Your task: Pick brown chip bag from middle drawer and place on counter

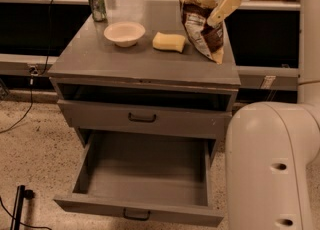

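Counter (100, 59): can (97, 4), bowl (124, 33), sponge (169, 42), bag (200, 31); gripper (222, 9) above

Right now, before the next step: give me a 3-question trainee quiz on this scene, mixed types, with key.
1. True or false: the brown chip bag lies inside the open middle drawer.
2. What lies on the counter between the white bowl and the brown chip bag? A) yellow sponge B) fork C) mug
3. Where is the gripper?
Key: 1 false, it stands on the counter. 2 A. 3 At the top of the brown chip bag, over the counter's far corner on the view's right side.
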Controlling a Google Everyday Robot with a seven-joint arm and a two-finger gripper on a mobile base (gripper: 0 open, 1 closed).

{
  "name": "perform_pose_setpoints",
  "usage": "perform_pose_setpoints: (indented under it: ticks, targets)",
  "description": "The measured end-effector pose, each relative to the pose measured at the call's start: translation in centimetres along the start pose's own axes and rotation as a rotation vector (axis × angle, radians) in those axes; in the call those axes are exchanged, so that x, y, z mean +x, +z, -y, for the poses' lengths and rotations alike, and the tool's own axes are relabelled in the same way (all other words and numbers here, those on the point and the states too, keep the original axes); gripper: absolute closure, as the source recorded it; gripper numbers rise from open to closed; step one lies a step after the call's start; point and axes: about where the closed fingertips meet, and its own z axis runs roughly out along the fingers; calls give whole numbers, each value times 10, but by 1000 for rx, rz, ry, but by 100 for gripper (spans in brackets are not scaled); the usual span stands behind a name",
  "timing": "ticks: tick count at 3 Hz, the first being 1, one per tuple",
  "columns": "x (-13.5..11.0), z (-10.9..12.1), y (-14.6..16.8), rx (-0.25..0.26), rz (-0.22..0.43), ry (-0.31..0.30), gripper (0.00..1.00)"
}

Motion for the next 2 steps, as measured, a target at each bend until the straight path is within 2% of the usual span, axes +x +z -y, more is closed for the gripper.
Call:
perform_pose_setpoints:
  ticks: [1, 2]
  targets:
    - [-2, 0, 3, -1, 5, -47, 0]
    - [-2, 0, 3, -1, 5, -47, 0]
